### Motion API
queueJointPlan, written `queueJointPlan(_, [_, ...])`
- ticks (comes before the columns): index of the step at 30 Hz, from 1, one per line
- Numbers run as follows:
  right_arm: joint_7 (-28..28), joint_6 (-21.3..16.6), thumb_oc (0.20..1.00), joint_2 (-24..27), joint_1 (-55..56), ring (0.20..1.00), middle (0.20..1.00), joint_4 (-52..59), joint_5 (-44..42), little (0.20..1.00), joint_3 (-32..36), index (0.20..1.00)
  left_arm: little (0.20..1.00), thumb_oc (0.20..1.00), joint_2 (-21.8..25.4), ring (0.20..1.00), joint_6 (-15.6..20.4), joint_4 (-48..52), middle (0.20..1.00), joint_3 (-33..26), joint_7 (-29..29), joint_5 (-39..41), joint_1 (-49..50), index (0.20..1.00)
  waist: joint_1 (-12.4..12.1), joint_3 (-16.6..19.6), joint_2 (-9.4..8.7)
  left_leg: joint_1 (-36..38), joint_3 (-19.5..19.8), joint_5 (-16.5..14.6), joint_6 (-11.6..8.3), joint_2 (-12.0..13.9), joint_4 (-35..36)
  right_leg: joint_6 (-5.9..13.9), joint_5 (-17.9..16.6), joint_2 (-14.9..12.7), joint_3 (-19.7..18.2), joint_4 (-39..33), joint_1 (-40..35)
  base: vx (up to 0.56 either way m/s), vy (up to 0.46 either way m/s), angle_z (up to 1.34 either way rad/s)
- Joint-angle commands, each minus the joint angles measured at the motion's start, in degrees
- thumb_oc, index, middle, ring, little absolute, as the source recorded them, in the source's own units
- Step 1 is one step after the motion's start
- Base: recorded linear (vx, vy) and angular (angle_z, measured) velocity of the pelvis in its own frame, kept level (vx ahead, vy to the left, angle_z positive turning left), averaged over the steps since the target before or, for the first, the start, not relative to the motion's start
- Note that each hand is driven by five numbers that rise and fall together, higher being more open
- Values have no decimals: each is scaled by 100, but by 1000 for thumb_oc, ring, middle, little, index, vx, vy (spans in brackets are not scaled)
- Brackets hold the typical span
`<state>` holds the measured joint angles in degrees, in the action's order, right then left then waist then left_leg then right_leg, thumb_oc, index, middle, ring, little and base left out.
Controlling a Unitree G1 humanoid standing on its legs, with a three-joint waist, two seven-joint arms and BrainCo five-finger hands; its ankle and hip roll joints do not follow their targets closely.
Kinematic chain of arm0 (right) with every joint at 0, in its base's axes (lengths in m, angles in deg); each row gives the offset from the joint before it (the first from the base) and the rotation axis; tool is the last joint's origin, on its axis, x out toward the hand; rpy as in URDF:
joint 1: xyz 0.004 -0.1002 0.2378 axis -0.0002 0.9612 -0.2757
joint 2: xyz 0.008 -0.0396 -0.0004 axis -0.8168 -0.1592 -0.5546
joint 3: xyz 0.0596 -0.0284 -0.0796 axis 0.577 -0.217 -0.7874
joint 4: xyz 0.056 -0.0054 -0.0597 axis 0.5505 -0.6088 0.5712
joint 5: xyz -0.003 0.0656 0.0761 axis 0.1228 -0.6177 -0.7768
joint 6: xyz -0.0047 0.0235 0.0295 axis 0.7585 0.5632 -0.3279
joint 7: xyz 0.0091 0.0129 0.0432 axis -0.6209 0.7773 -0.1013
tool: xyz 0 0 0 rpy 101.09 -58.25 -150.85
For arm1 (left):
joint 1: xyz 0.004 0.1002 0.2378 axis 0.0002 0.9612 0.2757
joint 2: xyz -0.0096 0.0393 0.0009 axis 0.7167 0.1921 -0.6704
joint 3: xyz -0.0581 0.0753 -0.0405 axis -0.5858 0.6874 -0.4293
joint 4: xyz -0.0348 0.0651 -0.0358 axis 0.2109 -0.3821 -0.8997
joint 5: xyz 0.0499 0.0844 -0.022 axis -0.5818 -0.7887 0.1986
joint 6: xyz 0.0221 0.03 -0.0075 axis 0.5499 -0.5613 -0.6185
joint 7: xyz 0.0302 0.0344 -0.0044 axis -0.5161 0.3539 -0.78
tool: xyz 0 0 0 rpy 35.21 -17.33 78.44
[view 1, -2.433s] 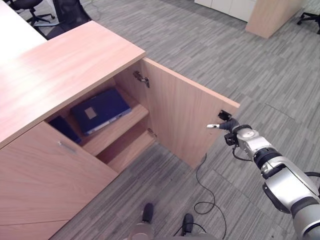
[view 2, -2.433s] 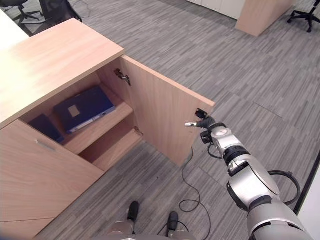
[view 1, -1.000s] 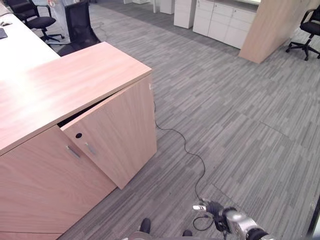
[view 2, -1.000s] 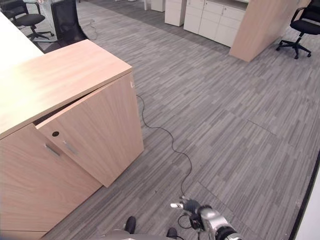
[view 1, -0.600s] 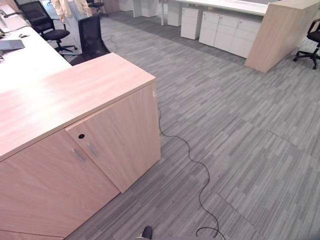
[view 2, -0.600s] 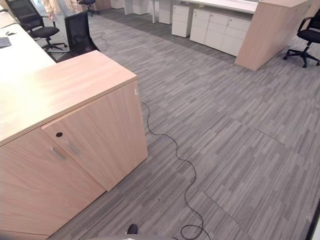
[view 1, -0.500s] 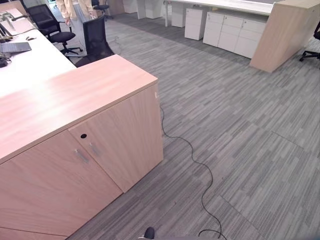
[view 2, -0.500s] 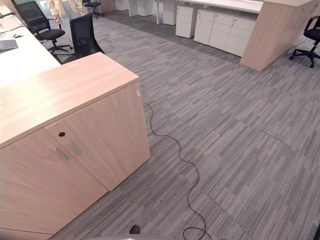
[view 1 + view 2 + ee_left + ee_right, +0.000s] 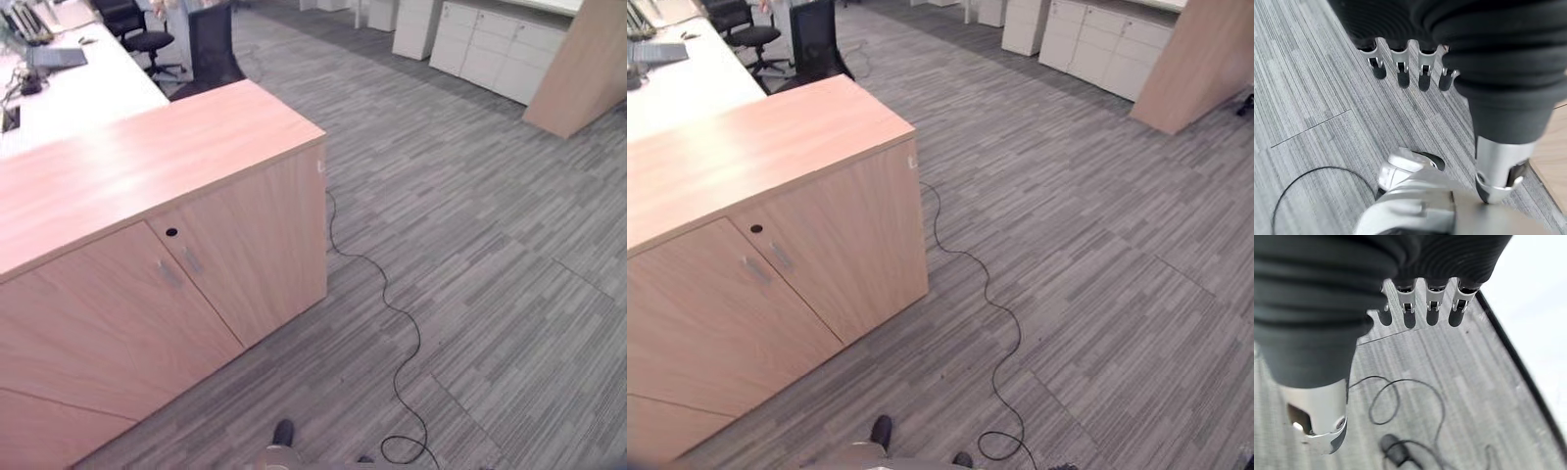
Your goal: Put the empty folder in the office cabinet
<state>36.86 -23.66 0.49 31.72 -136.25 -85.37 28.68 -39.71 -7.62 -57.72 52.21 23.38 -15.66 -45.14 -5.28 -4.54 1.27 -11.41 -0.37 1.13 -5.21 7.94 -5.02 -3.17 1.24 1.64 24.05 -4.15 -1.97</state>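
Note:
The light wood office cabinet stands at the left with both doors shut, so its inside is hidden. Two small metal handles sit side by side below a keyhole. My left hand hangs over the grey carpet beside the cabinet's wooden side, fingers relaxed and holding nothing. My right hand also hangs over the carpet, with straight fingers and nothing in it.
A white desk adjoins the cabinet at the back left, with black office chairs behind it. White drawer units and a wooden partition stand at the far right. Grey carpet stretches in front.
The cabinet's right door, open on the blue folder on the shelf, has swung shut. My right hand has left the door's edge and dropped low. The camera has shifted.

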Motion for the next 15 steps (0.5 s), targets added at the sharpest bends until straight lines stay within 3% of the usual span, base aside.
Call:
queueJointPlan(1, [-91,-83,1000,-153,-486,1000,1000,-208,-283,1000,102,1000,1000,1000,-53,1000,208,98,1000,268,79,-382,-298,1000,29,-78,-370,652,-160,-226,63,-332,362,833,277,-459,-488,-85,16,91,87,26])
queueJointPlan(4, [47,-69,1000,-26,-390,1000,1000,-243,-280,1000,217,1000,1000,1000,-56,1000,239,135,1000,285,472,-239,-183,1000,78,81,-225,918,-138,-82,90,-378,944,889,269,-507,-437,-85,29,76,119,24])
queueJointPlan(7, [271,-32,1000,220,-320,1000,1000,-247,-150,1000,309,1000,1000,1000,40,1000,292,286,1000,54,1001,228,22,1000,133,205,-122,940,-113,-125,110,-453,1002,897,266,-548,-424,-85,108,41,111,20])
queueJointPlan(15, [561,45,1000,354,-332,1000,1000,-266,150,1000,335,1000,1000,1000,116,1000,169,33,1000,-355,1309,420,181,1000,88,200,-71,1166,-232,-260,180,-539,1002,951,260,-598,-576,-85,-3,48,77,0])
